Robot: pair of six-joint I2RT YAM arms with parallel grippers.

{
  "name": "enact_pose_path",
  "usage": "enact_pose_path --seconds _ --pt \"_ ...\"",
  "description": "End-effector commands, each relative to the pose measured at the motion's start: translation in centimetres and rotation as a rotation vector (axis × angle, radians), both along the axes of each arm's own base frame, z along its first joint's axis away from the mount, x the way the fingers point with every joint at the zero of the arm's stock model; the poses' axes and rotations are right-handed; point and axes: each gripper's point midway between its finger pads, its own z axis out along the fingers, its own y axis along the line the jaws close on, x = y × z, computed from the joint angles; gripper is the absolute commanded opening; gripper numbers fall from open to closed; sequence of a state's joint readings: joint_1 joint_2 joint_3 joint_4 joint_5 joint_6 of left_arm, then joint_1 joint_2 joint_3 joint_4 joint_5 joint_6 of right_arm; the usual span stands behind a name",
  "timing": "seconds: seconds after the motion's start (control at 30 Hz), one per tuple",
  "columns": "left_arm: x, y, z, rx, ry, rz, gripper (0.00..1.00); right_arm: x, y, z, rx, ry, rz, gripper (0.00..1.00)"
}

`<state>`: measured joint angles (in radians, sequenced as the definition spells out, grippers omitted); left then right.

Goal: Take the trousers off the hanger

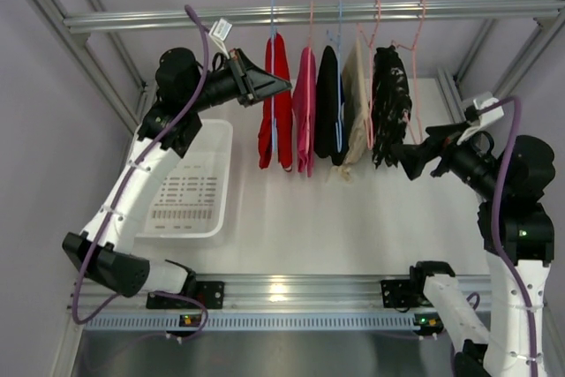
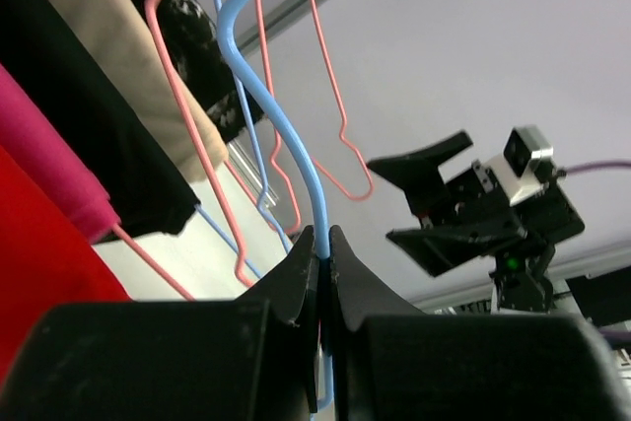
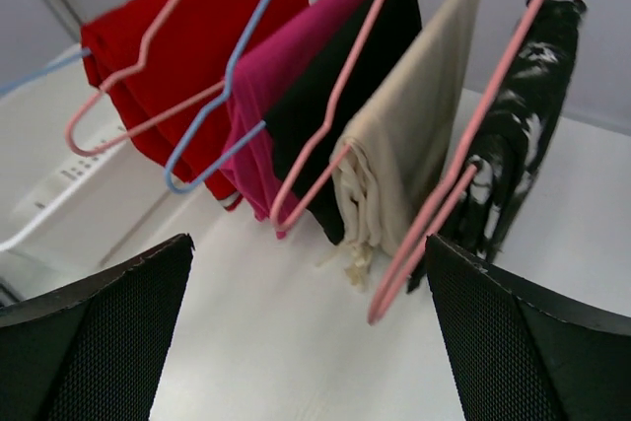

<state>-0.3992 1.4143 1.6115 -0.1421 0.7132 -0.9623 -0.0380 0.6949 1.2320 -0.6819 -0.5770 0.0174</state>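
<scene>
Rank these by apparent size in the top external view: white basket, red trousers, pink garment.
1. white basket
2. red trousers
3. pink garment, similar in length to the trousers but narrower

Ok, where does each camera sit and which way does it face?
Top external: above and behind the robot, looking down on table, rail, left arm, right arm.
Left wrist: looks up along the left gripper, shut on the hanger, towards the right gripper.
Right wrist: looks between its open fingers at trousers and garments.
Shared: trousers in all three.
</scene>
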Motion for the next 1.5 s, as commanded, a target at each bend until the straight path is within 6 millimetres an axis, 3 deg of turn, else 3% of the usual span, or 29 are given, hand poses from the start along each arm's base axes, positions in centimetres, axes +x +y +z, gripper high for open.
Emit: enact_pose_path --seconds 0.0,0.03,0.1,0.27,0.4,0.5,0.53,0.67,0.9,1.03,1.07,1.2,1.33,1.47 --pt "-5.0 2.2 6.1 -0.092 -0.266 0.007 0.00 -0.3 2.0 4.4 0.140 -0.053 0.100 0.99" --pt "-5.1 2.2 5.0 -0.085 -0.243 0.005 0.00 -0.1 2.2 4.7 0.156 -0.047 0.111 0.99" --pt "-6.3 2.6 5.2 -0.093 -0.256 0.005 0.00 0.1 2.6 5.2 0.188 -0.038 0.133 1.00" --pt "-7.9 3.0 3.1 -0.048 -0.236 0.000 0.00 0.6 3.8 6.5 0.289 -0.003 0.200 0.99" --pt "-9.7 3.2 2.7 -0.024 -0.295 -0.010 0.00 0.8 5.3 8.3 0.425 0.043 0.268 0.97" --pt "-10.6 2.9 2.3 0.005 -0.347 0.000 0.00 0.8 7.8 9.1 0.451 0.064 0.345 0.91" --pt "-10.8 2.6 1.8 0.020 -0.340 0.000 0.00 0.4 9.5 9.1 0.458 0.086 0.401 0.90" --pt "-10.8 2.7 1.5 0.048 -0.366 0.008 0.00 1.2 11.4 9.4 0.579 0.157 0.444 0.79" --pt "-11.5 2.6 2.4 0.050 -0.429 0.021 0.00 2.6 14.7 11.1 0.644 0.231 0.503 0.75" --pt "-10.9 2.8 2.4 0.058 -0.438 0.065 0.00 2.8 18.2 11.3 0.633 0.277 0.576 0.73" --pt "-10.7 3.0 2.7 0.057 -0.443 0.086 0.00 2.6 18.7 12.4 0.635 0.260 0.591 0.73" --pt "-10.0 3.4 3.6 0.043 -0.438 0.137 0.00 2.5 21.8 13.1 0.621 0.283 0.647 0.70" --pt "-9.8 3.9 5.0 0.034 -0.452 0.176 0.00 2.4 24.9 12.4 0.618 0.345 0.688 0.67" --pt "-9.7 4.3 6.5 0.011 -0.469 0.206 0.00 2.8 26.3 10.4 0.615 0.418 0.672 0.66"
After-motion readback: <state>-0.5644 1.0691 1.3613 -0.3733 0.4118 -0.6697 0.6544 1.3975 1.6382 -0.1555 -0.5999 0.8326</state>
